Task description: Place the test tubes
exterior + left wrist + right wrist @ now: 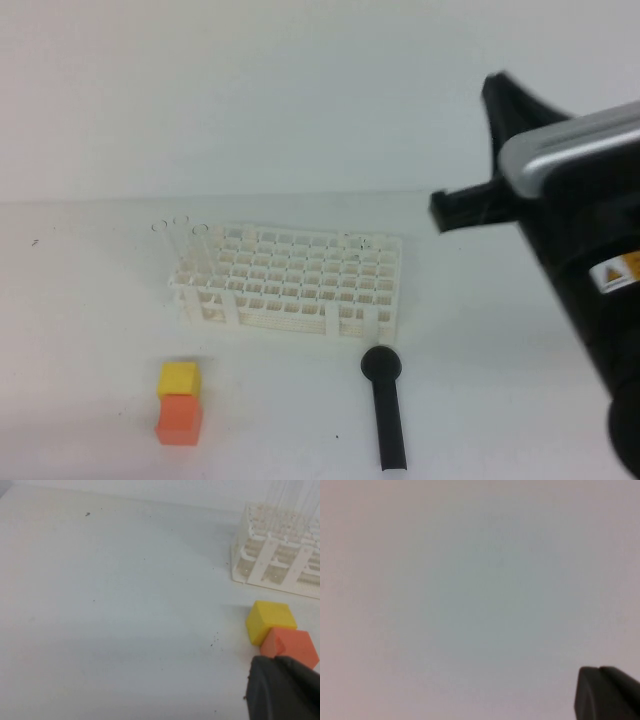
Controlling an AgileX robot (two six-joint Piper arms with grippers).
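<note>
Standing upright in the near-left corner of a white test tube rack (pixel 300 275) are three clear test tubes (pixel 183 245), close together, their open rims above the grid. The rest of the rack's holes look unfilled from the high view. The rack sits about mid-table on the white table (pixel 80 350), its long side running left to right. Near and left of it lie two small cubes touching each other, a yellow cube (pixel 179 378) on the far side and an orange cube (pixel 180 420) on the near side, both apart from the rack. Right of the cubes, just near the rack's right half, a black tool (pixel 388 420) lies flat, its round head pointing toward the rack and its straight handle running to the near edge. The right arm (pixel 580 260) fills the right side of the high view, raised well above the table and clear of the rack. The right gripper (pixel 607 692) shows only as a dark corner in its wrist view against a blank pale surface; I cannot tell whether it is open or closed, or whether it has hold of anything. The left gripper (pixel 285 690) is outside the high view; in its wrist view it is a dark shape at the lower right, with the orange cube at its edge and the yellow cube and rack beyond. I cannot tell its grip either.
</note>
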